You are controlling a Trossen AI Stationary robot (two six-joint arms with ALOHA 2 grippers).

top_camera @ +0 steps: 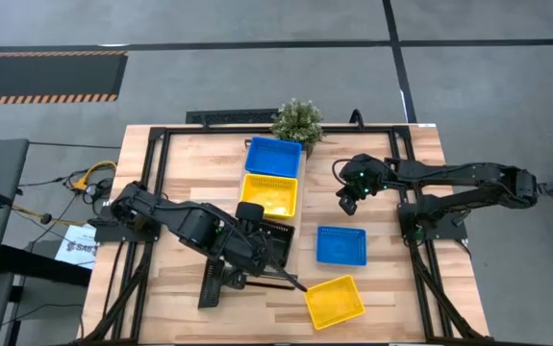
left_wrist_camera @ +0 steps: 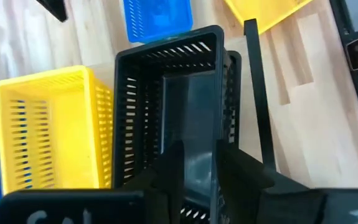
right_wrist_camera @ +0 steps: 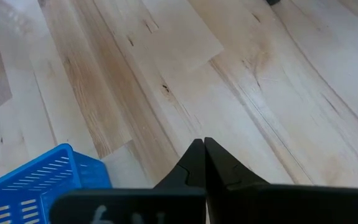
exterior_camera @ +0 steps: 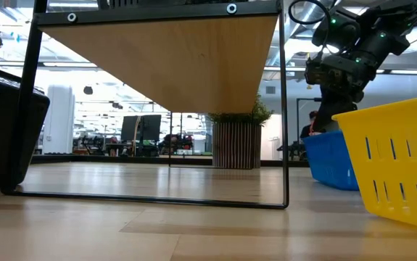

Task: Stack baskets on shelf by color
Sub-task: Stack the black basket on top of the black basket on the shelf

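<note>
On the shelf (exterior_camera: 164,58) a blue basket (top_camera: 273,157), a yellow basket (top_camera: 269,195) and a black basket (left_wrist_camera: 166,112) stand in a row from far to near. A second black rim (left_wrist_camera: 231,62) shows just outside the black one. My left gripper (left_wrist_camera: 200,171) stands open over the black basket's near end, pointing steeply down. A loose blue basket (top_camera: 340,245) and a loose yellow basket (top_camera: 334,301) rest on the tabletop to the right. My right gripper (right_wrist_camera: 202,144) is shut, raised above the table beside the loose blue basket (right_wrist_camera: 42,180). My left gripper has its fingers (left_wrist_camera: 235,171) apart over the near end of the black basket, coming from above. Whether they touch the basket I cannot tell. The basket does not sit level on the shelf.
A potted plant (top_camera: 298,120) stands at the table's far edge behind the shelf. The shelf's dark frame legs (exterior_camera: 283,109) stand on the tabletop. In the low view a large dark object (exterior_camera: 5,130) fills the left side.
</note>
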